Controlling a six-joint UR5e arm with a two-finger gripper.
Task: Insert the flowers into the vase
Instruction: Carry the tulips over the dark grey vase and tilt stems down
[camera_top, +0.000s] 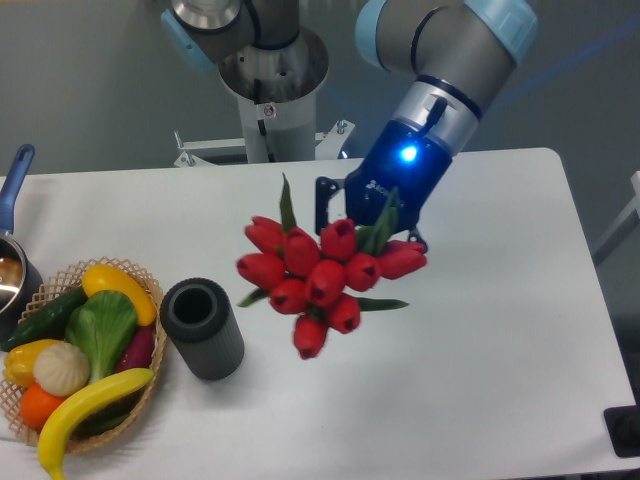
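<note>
Your gripper (372, 222) carries the flowers (318, 270) above open table (480, 340), right of the vase (202, 328), whose mouth is uncovered. Bare table lies between them. Left, the wicker basket (150, 375) touches the vase; the blue-handled pot (12, 262) sits at the far-left edge.

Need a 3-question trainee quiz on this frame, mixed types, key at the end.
1. True or false: the flowers are already inside the vase.
2. What is the end effector holding?
A. a banana
B. the flowers
C. the vase
3. Fill in: the wicker basket sits to the ____ of the vase in the image.

Key:
1. False; the bunch is held in the air, apart from the vase, whose mouth is empty.
2. B
3. left
</note>
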